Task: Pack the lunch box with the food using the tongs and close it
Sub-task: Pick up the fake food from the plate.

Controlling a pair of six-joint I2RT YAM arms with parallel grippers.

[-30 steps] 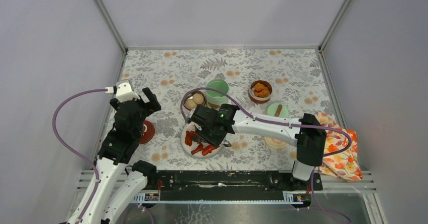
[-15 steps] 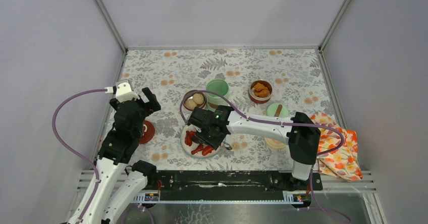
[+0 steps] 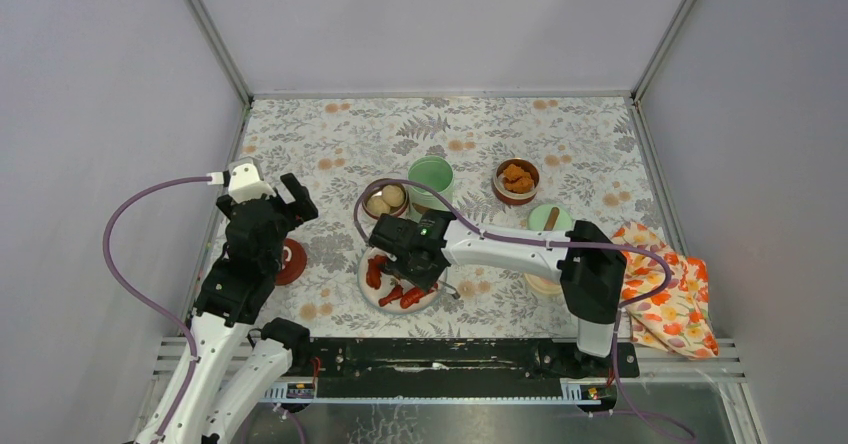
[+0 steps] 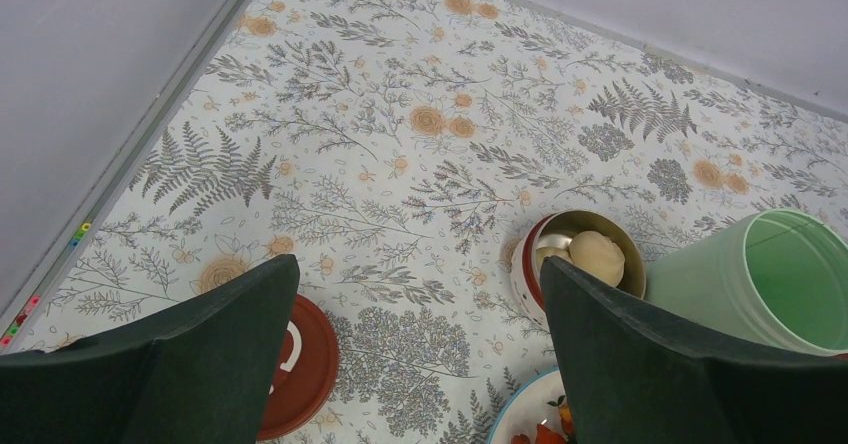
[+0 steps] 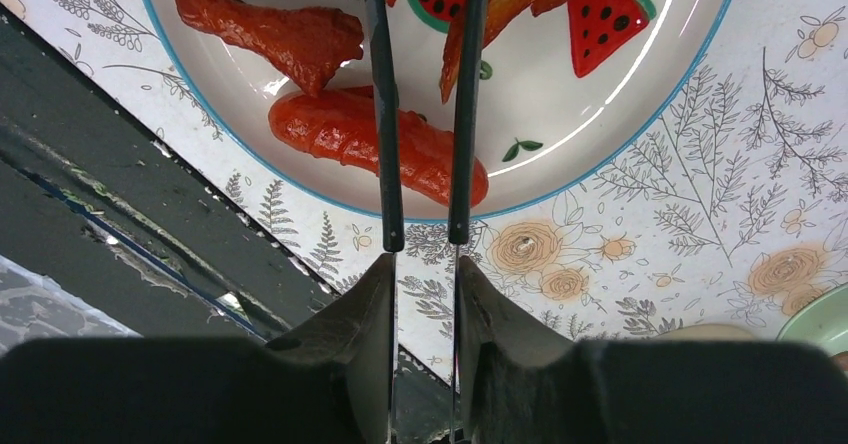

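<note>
Two arms, one pair of tongs pinched over the plate

**Top view.** The plate (image 3: 384, 305) is taken as the landmark. The right gripper (image 3: 402, 269) is held low over it, above the red food (image 3: 376, 275). Just beyond the plate a bowl of pale balls (image 3: 385, 201) is seen, with the open jar (image 3: 431, 177) touching that bowl's right side. A bowl of orange chunks (image 3: 516, 180) is set farther right of the plate and beyond it. A green lid (image 3: 549, 218) and a cream lid (image 3: 541, 284) are placed right of the plate, and a patterned cloth (image 3: 672, 299) is spread well to its right. A red lid (image 3: 292, 261) is laid left of the plate, and the left gripper (image 3: 275, 186) is raised above that lid.

**Left wrist.** The left gripper (image 4: 420, 274) is spread wide and nothing is held between its fingers (image 4: 200, 354). The red lid (image 4: 300, 364), the balls (image 4: 597, 256) in their bowl, the jar (image 4: 770, 284) and a sliver of the plate (image 4: 525, 416) are framed below.

**Right wrist.** The tongs (image 5: 384, 114) are pinched between the fingers of the right gripper (image 5: 422, 274), and their two arms are pressed near each other. The arms are stretched across the plate (image 5: 620, 114) and over one sausage (image 5: 340, 134); a red drumstick is seen farther left (image 5: 280, 32). The tips are cut off by the upper edge, so what they touch cannot be told.
</note>
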